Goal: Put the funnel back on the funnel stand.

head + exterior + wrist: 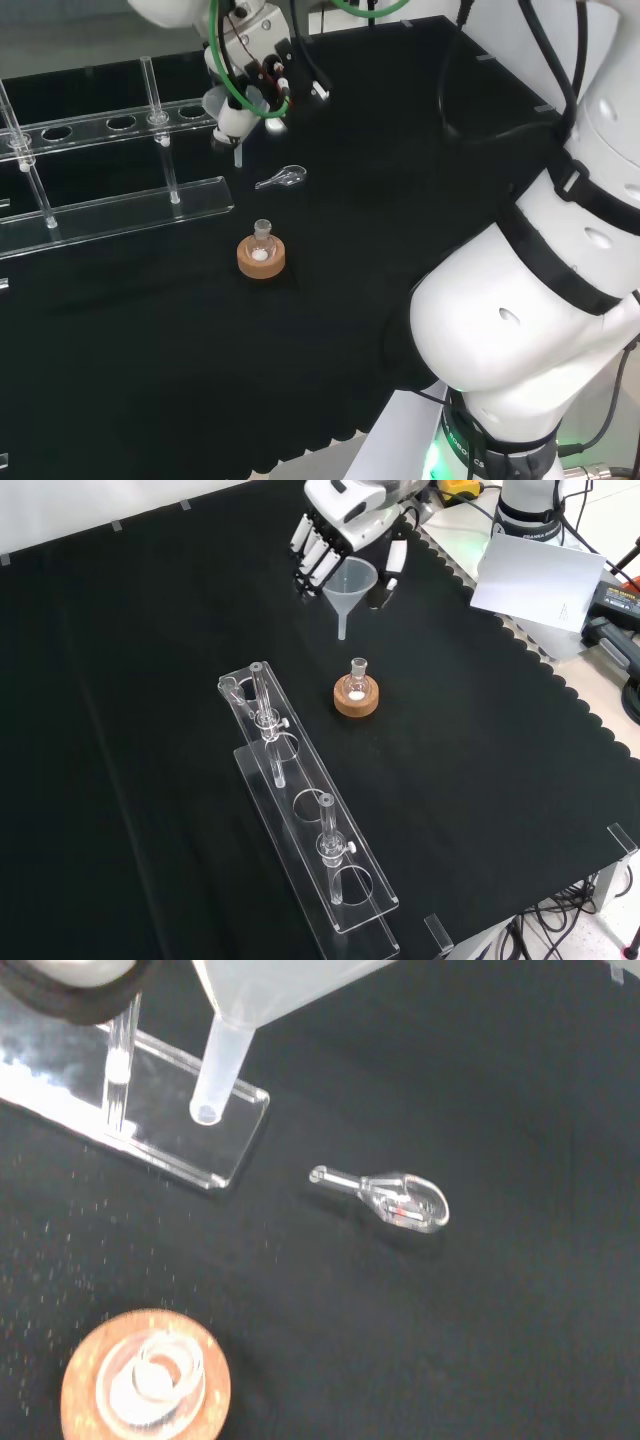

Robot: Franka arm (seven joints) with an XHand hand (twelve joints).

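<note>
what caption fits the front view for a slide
Robot hand holds a clear funnel above the cloth, between flask and funnel stand.

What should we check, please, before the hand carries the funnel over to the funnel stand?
1. Funnel held by the hand: ok, fingers curl round its cone.
2. Funnel upright, spout down: ok in the front view.
3. Spout clear of the cloth: ok, it hangs in the air.
4. Funnel stand holes free: ok, the rings in the top plate look open.
5. Path clear of the flask on the cork ring and the small scoop: ok, both lie low, to the side.
6. Spout lined up over a hole: not ok, it hangs beside the stand's end.
</note>
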